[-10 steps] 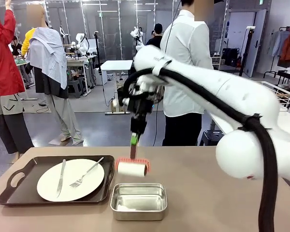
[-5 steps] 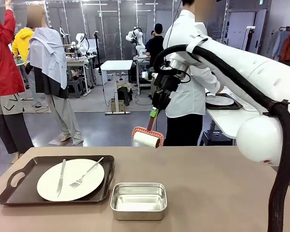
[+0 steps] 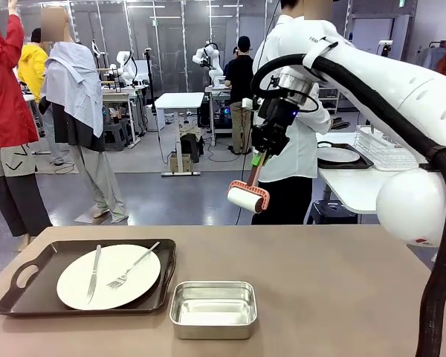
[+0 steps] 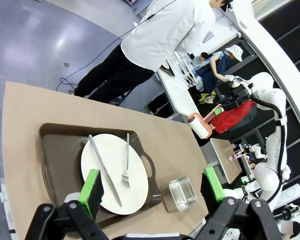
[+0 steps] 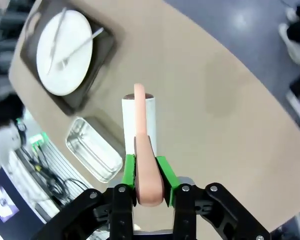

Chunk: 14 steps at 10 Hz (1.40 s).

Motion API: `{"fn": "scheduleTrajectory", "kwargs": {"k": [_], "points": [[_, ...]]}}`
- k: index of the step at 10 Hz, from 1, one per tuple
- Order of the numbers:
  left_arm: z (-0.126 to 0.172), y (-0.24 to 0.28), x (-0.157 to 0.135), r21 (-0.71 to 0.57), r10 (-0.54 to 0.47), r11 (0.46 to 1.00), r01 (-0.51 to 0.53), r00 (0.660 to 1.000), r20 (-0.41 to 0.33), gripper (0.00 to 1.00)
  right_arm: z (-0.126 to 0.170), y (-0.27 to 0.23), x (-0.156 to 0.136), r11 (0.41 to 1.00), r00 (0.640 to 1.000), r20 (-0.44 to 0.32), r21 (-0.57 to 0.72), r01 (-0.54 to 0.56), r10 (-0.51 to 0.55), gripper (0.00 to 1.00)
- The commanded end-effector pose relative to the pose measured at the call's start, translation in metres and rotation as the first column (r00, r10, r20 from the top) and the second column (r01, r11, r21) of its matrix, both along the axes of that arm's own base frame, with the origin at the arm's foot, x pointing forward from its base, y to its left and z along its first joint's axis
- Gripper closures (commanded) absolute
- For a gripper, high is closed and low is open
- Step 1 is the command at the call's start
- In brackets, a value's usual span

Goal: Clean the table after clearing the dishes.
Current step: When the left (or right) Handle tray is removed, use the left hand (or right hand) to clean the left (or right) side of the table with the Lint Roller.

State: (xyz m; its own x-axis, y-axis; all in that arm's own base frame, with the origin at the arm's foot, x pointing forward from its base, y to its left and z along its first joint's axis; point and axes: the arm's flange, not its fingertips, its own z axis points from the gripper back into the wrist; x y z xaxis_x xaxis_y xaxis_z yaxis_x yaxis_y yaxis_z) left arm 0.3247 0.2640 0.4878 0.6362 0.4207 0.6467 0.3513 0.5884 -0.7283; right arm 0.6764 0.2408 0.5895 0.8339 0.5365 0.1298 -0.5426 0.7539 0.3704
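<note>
On the taupe table, at the left, a dark brown tray holds a white plate with a knife and a fork. My right gripper is shut on the reddish handle of a white roller, held high over the table's far edge. In the right wrist view the gripper clamps that handle, with the roller above the table and the plate far off. My left gripper hangs open high off to the side of the tray and plate.
A small steel pan sits at the front middle, right of the tray; it also appears as the pan and the pan. A person in a white shirt stands just beyond the far edge. White tables with racks stand at the right.
My right arm has lifted the roller from just above the pan, up and to the right toward the far edge. Tray, plate and pan have not moved.
</note>
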Motion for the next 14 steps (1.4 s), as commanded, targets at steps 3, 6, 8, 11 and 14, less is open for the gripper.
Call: {"fn": "scheduleTrajectory", "kwargs": {"k": [3,6,8,11,14], "points": [[0.001,0.002,-0.001,-0.013,-0.003,1.000,0.004,1.000,0.020,0.00,-0.101,-0.059,-0.226,0.953,0.965,-0.106,-0.211,0.216,-0.241,1.00],[0.001,0.002,-0.001,-0.013,-0.003,1.000,0.004,1.000,0.020,0.00,-0.109,-0.068,-0.250,0.900,0.919,-0.203,-0.354,0.252,-0.337,1.00],[0.001,0.002,-0.001,-0.013,-0.003,1.000,0.004,1.000,0.020,0.00,-0.108,-0.077,-0.253,0.888,0.906,-0.138,-0.302,0.346,-0.400,1.00],[0.001,0.002,-0.001,-0.013,-0.003,1.000,0.004,1.000,0.020,0.00,-0.107,-0.112,-0.233,0.843,0.844,0.021,-0.036,0.536,-0.536,1.00],[0.001,0.002,-0.001,-0.013,-0.003,1.000,0.004,1.000,0.020,0.00,-0.117,-0.128,-0.221,0.817,0.817,0.027,0.026,0.576,-0.576,1.00]]}}
